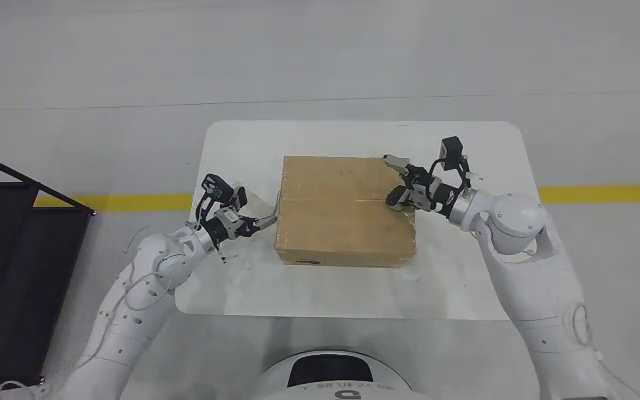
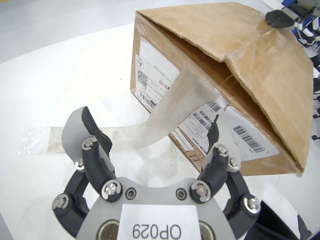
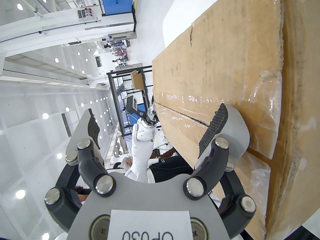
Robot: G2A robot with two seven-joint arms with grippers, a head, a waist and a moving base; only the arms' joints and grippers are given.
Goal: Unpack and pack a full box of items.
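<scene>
Box, brown cardboard, at the centre of the white table. Top flaps are down, but there is a gap between them and the end face at the 9 o'clock end, where both flap edges are raised. Printed labels cover that end face.

Tape, one clear strip. Its upper end is attached at the gap, and the rest hangs down the end face and trails across the table toward 9 o'clock.

Left gripper, at 9 o'clock of the box, low over the table. Its fingers are spread wide with nothing held. The strip passes just behind one finger, and whether they touch cannot be told.

Right gripper, at 3 o'clock of the box. Its fingers are apart and one pad rests on the taped seam at the top edge.

Step in hand, as judged: freeing the tape so the flaps can open. Handling advice:
- The left gripper should close on the strip close to the box, not on the loose tail.
- The pull should run low and straight toward 9 o'clock, in line with the seam.
- The right pad should press down so the box does not slide or tip.
- The strip is likely to cling to the finger, so it should be dropped well away from the box.
</scene>
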